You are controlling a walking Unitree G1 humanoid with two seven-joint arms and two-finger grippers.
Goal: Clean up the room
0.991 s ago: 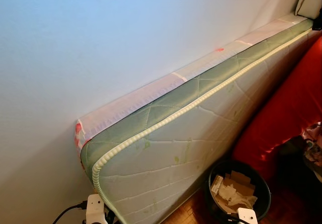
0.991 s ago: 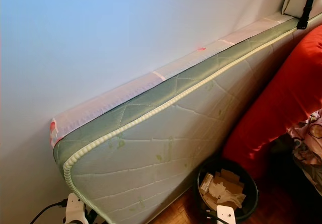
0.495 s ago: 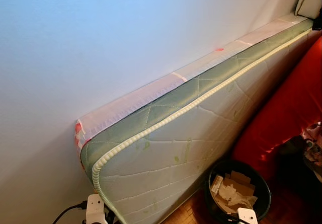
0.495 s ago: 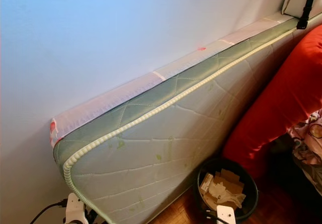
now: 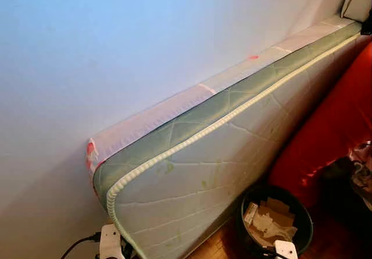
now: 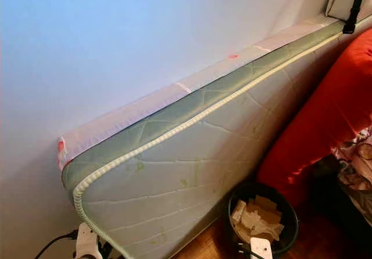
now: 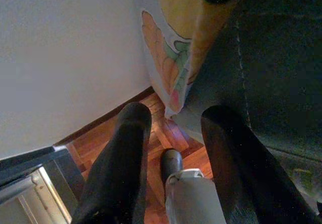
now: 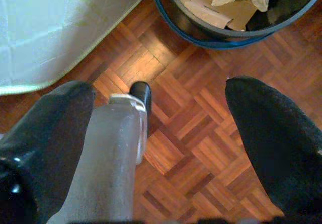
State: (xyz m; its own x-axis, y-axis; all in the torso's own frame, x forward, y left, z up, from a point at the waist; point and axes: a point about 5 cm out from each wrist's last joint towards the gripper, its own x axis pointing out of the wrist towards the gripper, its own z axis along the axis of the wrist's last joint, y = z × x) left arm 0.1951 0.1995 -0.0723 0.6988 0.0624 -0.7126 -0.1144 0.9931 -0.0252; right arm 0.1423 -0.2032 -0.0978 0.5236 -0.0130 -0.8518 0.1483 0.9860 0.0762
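Note:
A black round bin (image 5: 276,229) stands on the parquet floor at the lower right, holding torn cardboard and paper scraps (image 5: 267,219). My right gripper (image 8: 161,88) hangs open above the bare parquet, with the bin (image 8: 226,17) a short way beyond its fingertips. My left gripper (image 7: 177,112) hangs open near the floor beside a fabric corner with an orange print (image 7: 168,68). Neither gripper holds anything. Each gripper's own grey third finger appears between the other two, lower down.
A pale green mattress (image 5: 221,154) stands on its edge against the white wall (image 5: 116,49). A large red cushion (image 5: 334,125) leans against it on the right, with crumpled clothes (image 6: 356,166) beside it. A black cable (image 5: 78,245) runs along the lower left.

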